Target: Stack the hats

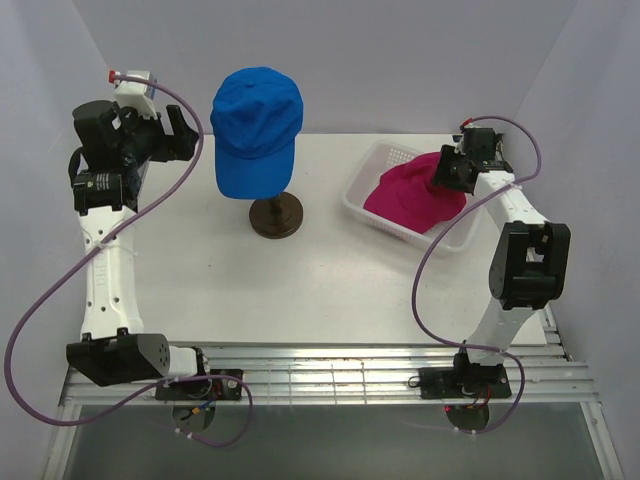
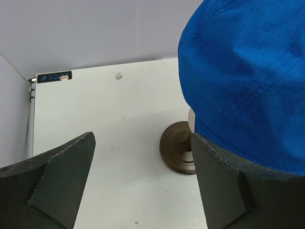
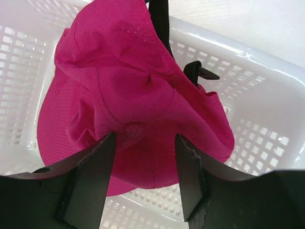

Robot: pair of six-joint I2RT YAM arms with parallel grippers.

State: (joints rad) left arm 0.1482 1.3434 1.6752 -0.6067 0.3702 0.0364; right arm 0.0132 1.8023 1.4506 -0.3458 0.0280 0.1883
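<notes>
- The pink hat [image 3: 128, 90] lies in the white basket [image 3: 267, 71].
- The right gripper [image 3: 145, 138] is open around its top: pinch plenty of cloth, then lift straight up.
- The left gripper [image 2: 143, 136], beside the blue hat [image 2: 248, 71], is open and empty.

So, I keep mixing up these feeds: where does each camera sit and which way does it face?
Top: fixed above and behind, looking down at the table; left arm and right arm show.
Left wrist: on the left arm, looking past the open left gripper at the blue cap on its stand.
Right wrist: on the right arm, looking down past the right gripper at the pink cap in the basket.
Shared: top and left wrist both show the blue cap.
</notes>
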